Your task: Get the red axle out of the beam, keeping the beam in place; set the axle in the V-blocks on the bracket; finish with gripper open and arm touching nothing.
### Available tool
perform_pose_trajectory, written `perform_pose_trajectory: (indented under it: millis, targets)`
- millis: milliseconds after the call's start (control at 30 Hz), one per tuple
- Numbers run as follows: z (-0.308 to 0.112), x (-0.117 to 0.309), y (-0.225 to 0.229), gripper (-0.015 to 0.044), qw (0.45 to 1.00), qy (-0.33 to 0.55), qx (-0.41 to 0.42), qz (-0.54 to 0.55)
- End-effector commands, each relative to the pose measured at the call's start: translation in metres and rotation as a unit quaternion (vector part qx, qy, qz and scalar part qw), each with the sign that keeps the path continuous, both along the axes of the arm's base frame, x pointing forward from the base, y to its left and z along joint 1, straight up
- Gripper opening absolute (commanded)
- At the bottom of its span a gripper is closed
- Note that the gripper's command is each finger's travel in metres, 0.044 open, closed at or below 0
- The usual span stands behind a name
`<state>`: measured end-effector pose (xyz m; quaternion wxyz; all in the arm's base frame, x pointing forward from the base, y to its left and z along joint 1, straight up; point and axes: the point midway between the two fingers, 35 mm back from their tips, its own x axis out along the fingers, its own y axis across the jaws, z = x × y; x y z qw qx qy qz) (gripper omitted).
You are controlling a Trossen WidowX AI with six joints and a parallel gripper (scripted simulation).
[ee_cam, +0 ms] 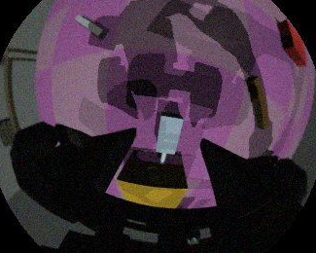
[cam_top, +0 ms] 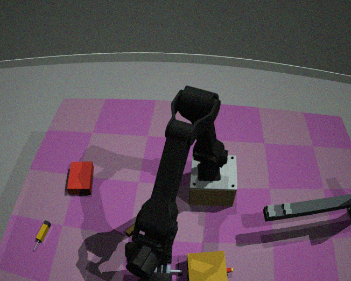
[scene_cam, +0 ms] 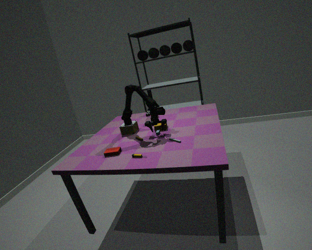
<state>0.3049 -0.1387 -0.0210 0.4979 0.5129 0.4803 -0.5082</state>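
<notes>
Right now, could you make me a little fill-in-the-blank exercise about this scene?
The gripper is ____, not shut.
From the yellow beam pokes an axle, mostly ____ with a yellow tip.
The screwdriver has a ____ and black handle.
A row of ____ dark discs shows in the background.

Missing words: open; red; yellow; five.

Brushed metal plate (cam_top: 228, 174); matt black arm (cam_top: 172, 163) (scene_cam: 127, 106).

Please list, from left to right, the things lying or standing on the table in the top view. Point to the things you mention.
yellow-handled screwdriver (cam_top: 42, 231), red block (cam_top: 81, 176) (scene_cam: 112, 151) (ee_cam: 294, 44), yellow block (cam_top: 207, 266) (scene_cam: 157, 126) (ee_cam: 155, 194) with the red axle tip (cam_top: 230, 269) at its right side, dark bracket with V-blocks (cam_top: 317, 204)
</notes>
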Motion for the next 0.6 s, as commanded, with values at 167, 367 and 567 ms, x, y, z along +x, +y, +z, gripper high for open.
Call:
perform_pose_trajectory:
  millis: [167, 367, 567]
  targets:
    - [0.020, 0.001, 0.000, 0.0440, 1.000, -0.002, 0.000, -0.002]
    - [0.033, 0.001, 0.000, 0.0440, 1.000, -0.002, 0.000, -0.002]
    - [0.047, 0.001, 0.000, 0.0440, 1.000, -0.002, 0.000, -0.002]
